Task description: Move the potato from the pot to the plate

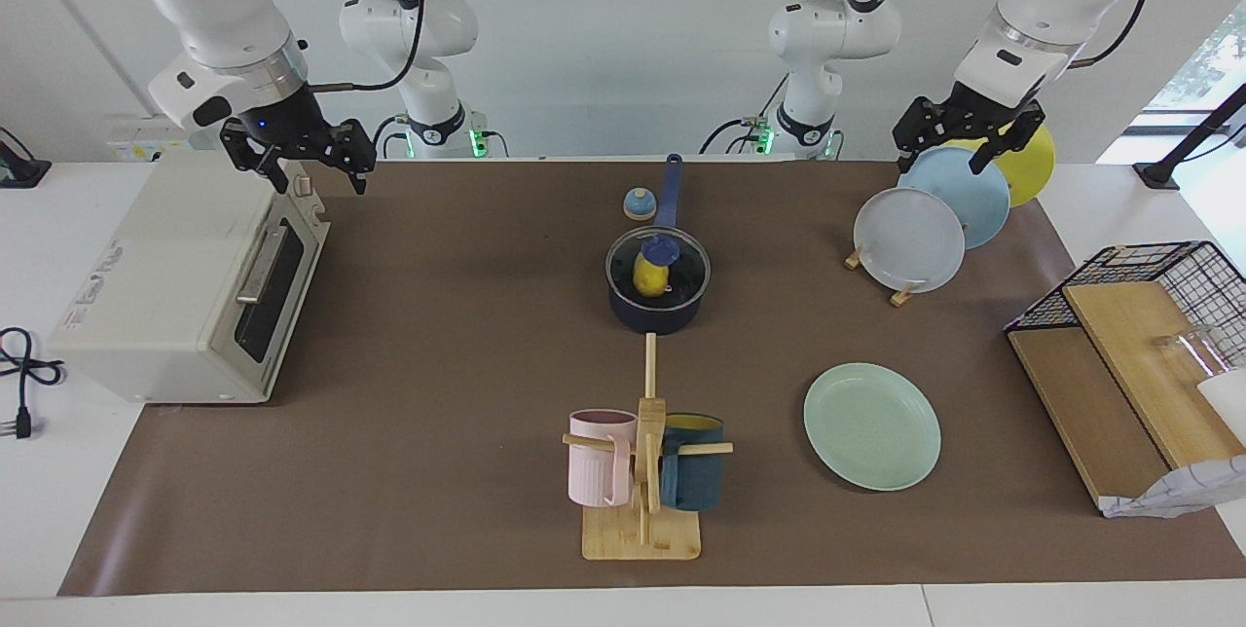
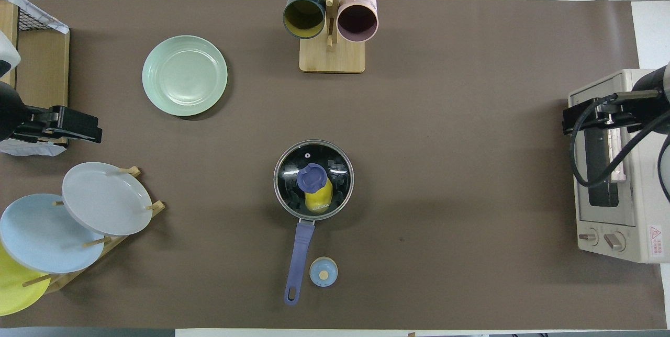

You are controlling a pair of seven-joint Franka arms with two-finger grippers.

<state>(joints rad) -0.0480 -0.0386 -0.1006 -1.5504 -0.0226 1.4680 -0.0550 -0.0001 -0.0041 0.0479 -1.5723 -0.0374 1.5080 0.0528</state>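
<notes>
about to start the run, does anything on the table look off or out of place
One thing: the pot has a glass lid on it, with the potato visible underneath, so the lid must come off first. The plate lies flat, and both grippers, left and right, wait open over the table ends.

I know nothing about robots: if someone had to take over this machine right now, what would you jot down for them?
Left gripper: up over the plate rack, holding nothing, waiting.
Right gripper: up over the toaster oven, holding nothing, waiting.
Potato: in the pot at mid-table, under a glass lid with a blue knob.
Plate: bare, farther from the robots than the pot, toward the left arm's end.
Done: nothing yet.
Left: lift the lid off, take the potato out, set it on the plate.
</notes>
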